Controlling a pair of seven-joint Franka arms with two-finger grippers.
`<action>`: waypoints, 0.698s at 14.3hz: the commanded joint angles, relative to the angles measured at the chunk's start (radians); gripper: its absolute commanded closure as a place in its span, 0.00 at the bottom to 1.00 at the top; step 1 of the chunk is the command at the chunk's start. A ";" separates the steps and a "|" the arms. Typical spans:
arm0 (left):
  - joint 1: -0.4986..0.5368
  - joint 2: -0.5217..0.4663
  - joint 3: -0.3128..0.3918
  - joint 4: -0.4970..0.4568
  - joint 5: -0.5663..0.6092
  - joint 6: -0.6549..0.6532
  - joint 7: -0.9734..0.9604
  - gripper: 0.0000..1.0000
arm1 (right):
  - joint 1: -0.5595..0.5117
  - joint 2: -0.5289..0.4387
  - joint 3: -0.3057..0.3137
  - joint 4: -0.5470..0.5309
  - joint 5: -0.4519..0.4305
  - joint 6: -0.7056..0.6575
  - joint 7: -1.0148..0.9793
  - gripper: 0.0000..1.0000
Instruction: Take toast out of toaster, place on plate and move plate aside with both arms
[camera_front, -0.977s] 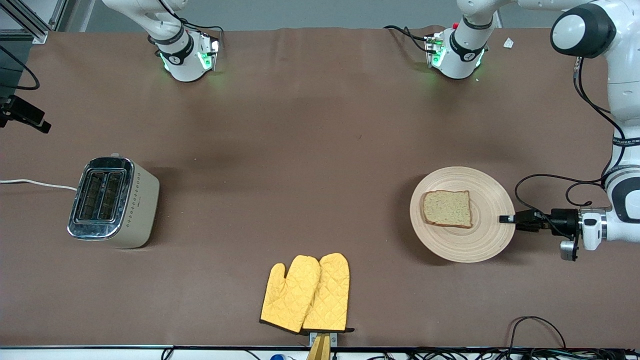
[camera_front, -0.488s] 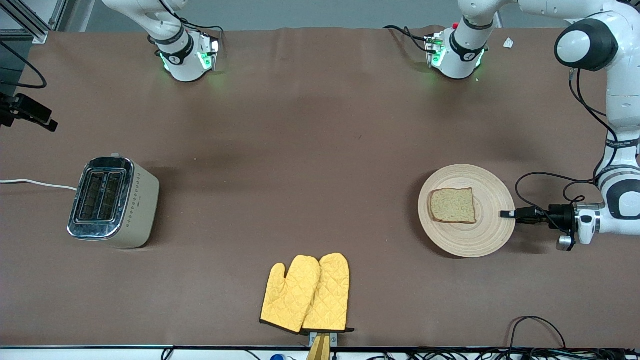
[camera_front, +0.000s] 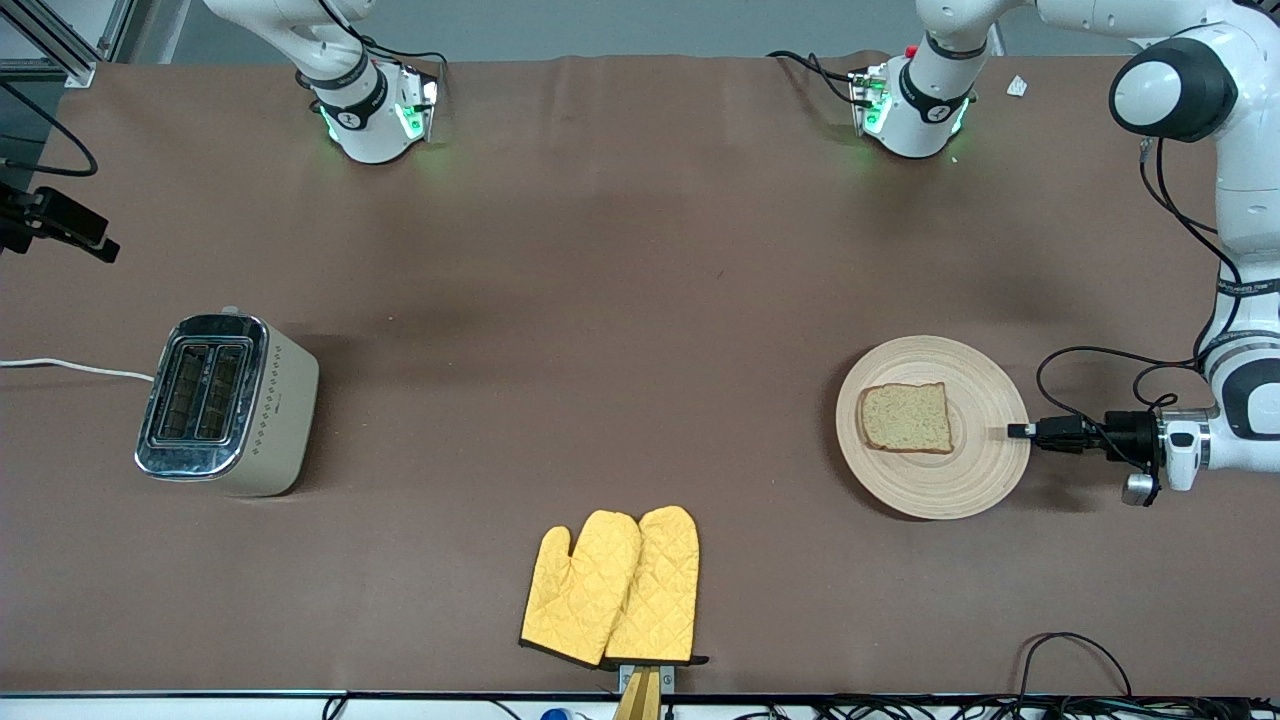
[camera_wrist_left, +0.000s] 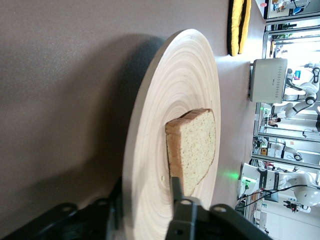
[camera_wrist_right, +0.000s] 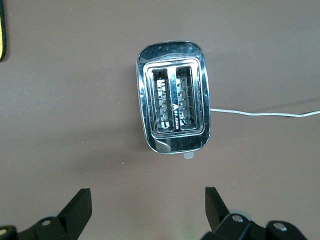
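Plate (camera_front: 985, 480) is now set flat on the tabletop, shifted slightly toward the left arm's end. Left claw (camera_front: 1015, 431) is loosened, its fingers astride the rim; toast (camera_front: 906, 417) lies just ahead of them. Right claw (camera_wrist_right: 145, 205), spread wide, hangs over the empty toaster (camera_front: 230, 403). Task is judged nearly complete.

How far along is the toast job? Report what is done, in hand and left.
Done: the toaster slots are empty, and the toast lies flat on the plate, which sits toward the left arm's end of the table. In hand: the left tool is at the plate's rim. The right tool hangs open over the toaster. Left: probably only backing the left tool off, if the plate is far enough aside.
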 joint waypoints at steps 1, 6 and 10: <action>0.000 -0.023 -0.006 0.030 0.008 -0.029 0.000 0.00 | 0.007 -0.019 0.003 -0.005 -0.011 -0.010 0.000 0.00; -0.184 -0.153 0.002 0.184 0.293 -0.009 -0.099 0.00 | 0.007 -0.019 0.002 -0.005 -0.010 -0.016 0.000 0.00; -0.374 -0.334 0.006 0.215 0.545 -0.009 -0.326 0.00 | 0.007 -0.019 0.003 -0.005 -0.010 -0.016 0.000 0.00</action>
